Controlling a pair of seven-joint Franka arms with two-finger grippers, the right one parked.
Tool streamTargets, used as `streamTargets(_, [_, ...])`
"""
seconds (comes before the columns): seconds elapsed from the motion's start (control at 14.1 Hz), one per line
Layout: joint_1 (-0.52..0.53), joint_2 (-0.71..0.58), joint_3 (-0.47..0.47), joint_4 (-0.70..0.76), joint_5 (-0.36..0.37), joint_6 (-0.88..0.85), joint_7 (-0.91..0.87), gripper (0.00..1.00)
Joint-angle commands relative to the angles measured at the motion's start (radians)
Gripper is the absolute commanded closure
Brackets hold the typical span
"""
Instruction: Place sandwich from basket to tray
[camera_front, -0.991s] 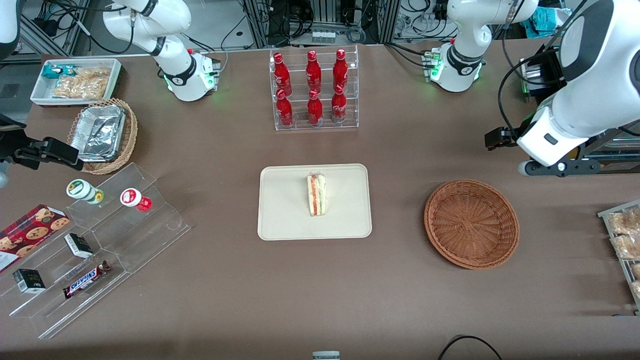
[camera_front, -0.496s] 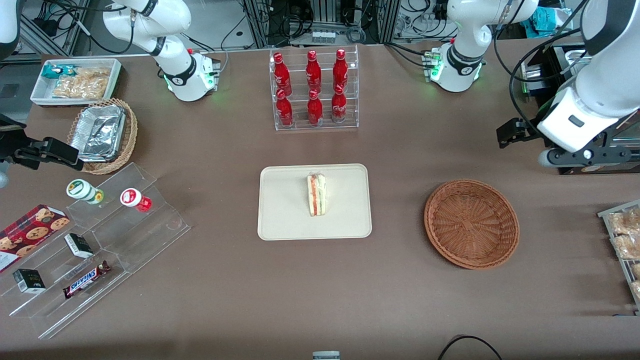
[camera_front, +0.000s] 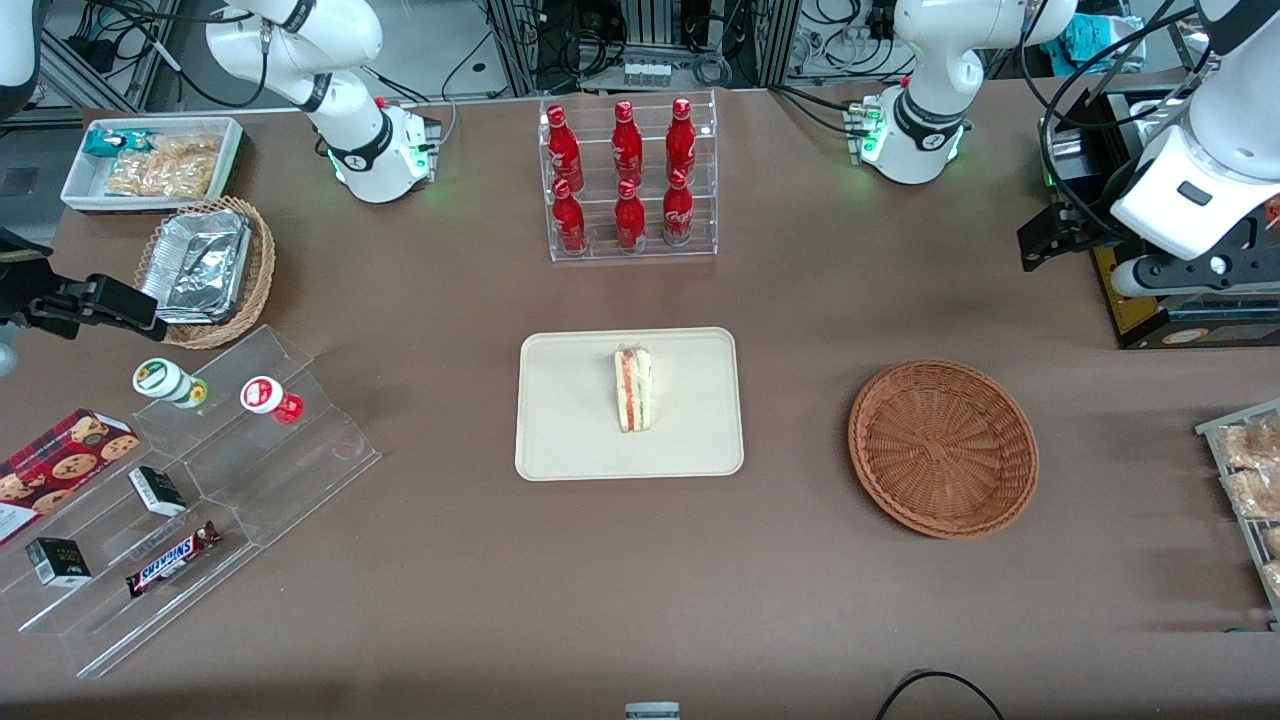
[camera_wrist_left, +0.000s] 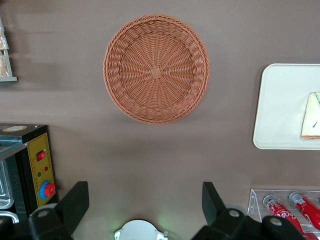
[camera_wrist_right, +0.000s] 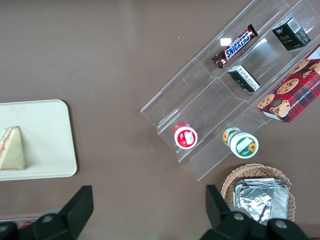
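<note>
Claw (camera_wrist_left: 145, 200) agape, seemingly high, sandwich (camera_front: 633, 389) well apart.

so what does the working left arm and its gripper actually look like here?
The working left arm has glossy white rounded shells with a small dark slot marking, and black cables loop around it. Its base shows a black ring and green lights. The gripper is black, with two wedge-shaped black fingers spread apart and grey screws on its body; it hangs above the table near the round reddish-brown wicker basket.

Brown table (camera_front: 800, 620) carries the tray (camera_front: 570, 420), basket (camera_front: 943, 448), bottle rack (camera_front: 630, 180), acrylic steps (camera_front: 190, 510), foil-tray basket (camera_front: 205, 270), snack bin (camera_front: 150, 162); gripper (camera_wrist_left: 145, 205) above it, fingers apart.
</note>
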Motion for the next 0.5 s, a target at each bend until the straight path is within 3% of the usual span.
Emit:
streamTargets(0.0, [0.013, -0.023, 0.011, -0.023, -0.063, 0.016, 0.03, 0.0])
streamTargets(0.07, [0.032, -0.022, 0.024, -0.012, -0.086, 0.017, 0.071, 0.0])
streamTargets(0.42, [0.033, -0.017, 0.037, 0.004, -0.05, 0.02, 0.156, 0.0])
